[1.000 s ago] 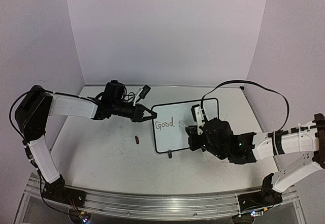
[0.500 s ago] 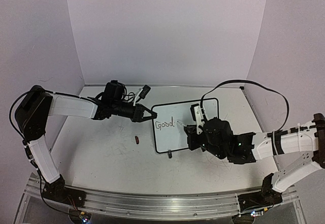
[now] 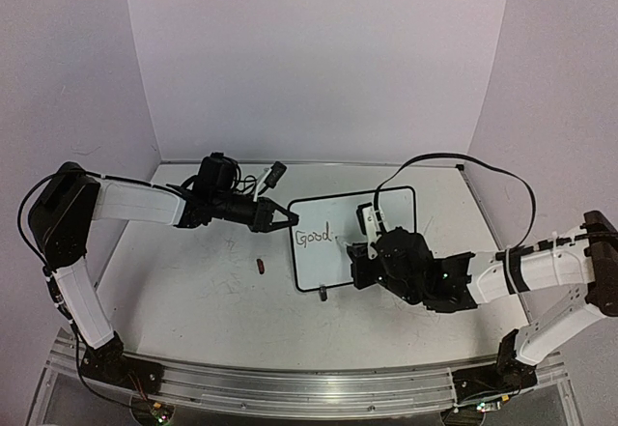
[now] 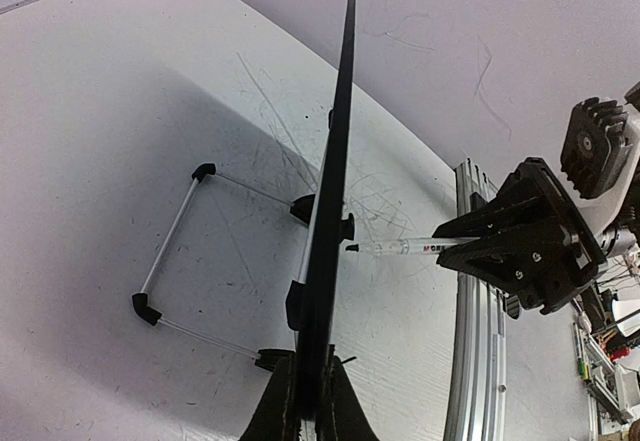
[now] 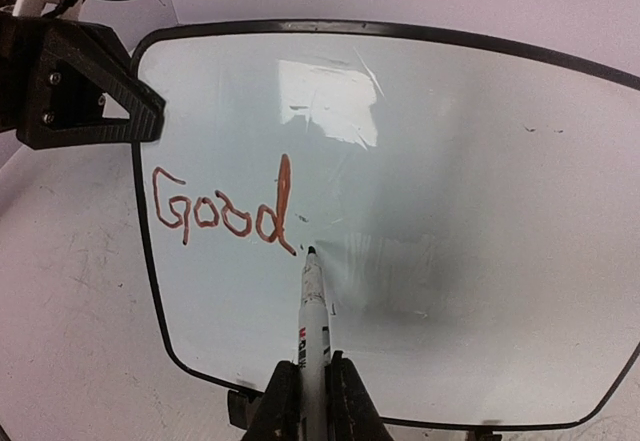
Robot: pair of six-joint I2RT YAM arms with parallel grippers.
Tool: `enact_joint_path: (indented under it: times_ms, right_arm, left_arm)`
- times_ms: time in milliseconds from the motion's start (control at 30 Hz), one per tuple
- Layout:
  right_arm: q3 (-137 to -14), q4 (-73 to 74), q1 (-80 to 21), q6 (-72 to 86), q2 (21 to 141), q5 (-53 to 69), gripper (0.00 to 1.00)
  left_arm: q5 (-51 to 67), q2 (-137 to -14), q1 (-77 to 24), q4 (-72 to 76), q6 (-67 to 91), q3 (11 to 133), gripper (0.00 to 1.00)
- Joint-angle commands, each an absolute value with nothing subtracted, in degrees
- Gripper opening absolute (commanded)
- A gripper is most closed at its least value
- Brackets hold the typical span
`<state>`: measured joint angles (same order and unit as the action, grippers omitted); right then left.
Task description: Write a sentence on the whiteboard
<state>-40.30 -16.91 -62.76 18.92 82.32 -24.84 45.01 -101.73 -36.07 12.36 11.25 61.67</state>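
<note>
Sentence [image 5: 222,211] barely begun: only "Good" on whiteboard [image 3: 323,264], ctr of top view; left gripper [image 3: 282,218] pinches its edge, right gripper [image 5: 312,401] clamps marker [image 5: 313,306] w/ tip beside the word, rest unwritten imo.

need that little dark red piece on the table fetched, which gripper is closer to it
Left. The left gripper, clamped on the whiteboard at its left edge, sits just beyond the piece. The right gripper, holding the marker, is farther off across the board.
</note>
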Motion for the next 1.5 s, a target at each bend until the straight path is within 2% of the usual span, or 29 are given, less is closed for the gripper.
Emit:
enact_joint_path:
  times_ms: [0,1233,1467]
  right_arm:
    - [-42.6,-18.1,-62.3,20.0,82.3,-26.9,0.00]
    - [-42.3,-16.1,-61.1,23.2,82.1,-31.6,0.00]
    - [-42.6,-18.7,-61.1,20.4,82.8,-29.6,0.00]
  left_arm:
    - [41.2,-101.3,-36.4,8.6,9.3,61.4,0.00]
    - [41.7,-101.7,-36.5,8.6,9.4,61.5,0.00]
    - [41.8,-101.7,-36.5,8.6,9.4,61.5,0.00]
